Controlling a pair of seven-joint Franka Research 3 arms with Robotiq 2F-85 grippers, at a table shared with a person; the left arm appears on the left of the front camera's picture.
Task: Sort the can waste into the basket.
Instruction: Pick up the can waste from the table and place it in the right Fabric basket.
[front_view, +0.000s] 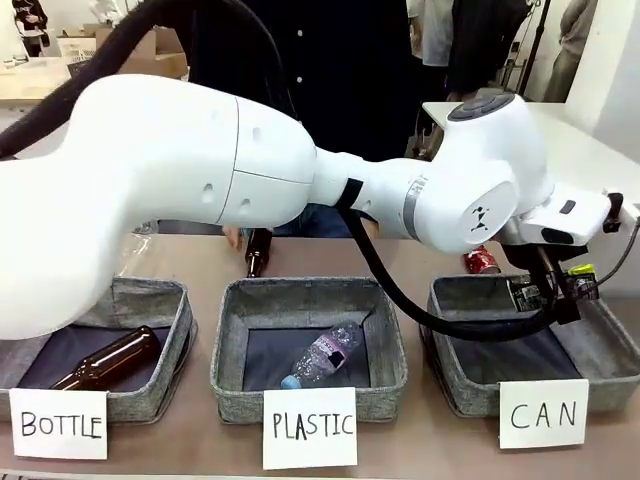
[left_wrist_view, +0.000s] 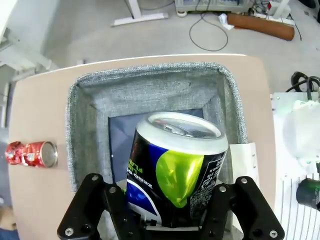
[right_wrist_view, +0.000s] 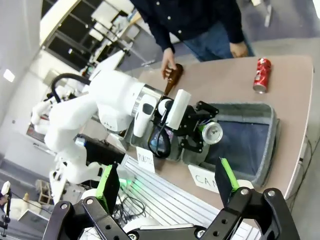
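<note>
Beige worktop (front_view: 420, 445), person at far side. Left hand (left_wrist_view: 170, 212) clamped low on dark metal drink can with green-blue print (left_wrist_view: 175, 165), hanging over grey woven-fabric basket (left_wrist_view: 75, 130). Right hand (right_wrist_view: 167, 180) has fingers apart, empty. Red dented can (left_wrist_view: 30, 153) lies on worktop outside basket. Risk: dark can hangs close to one wall, so a release could clip the rim and bounce out. Left wrist view gives the grip; front view adds white handwritten CAN sign (front_view: 543, 412).

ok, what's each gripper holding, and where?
Left gripper clamps the dark can by its sides, near the base, above the CAN basket. Right gripper is open, holding nothing.
</note>
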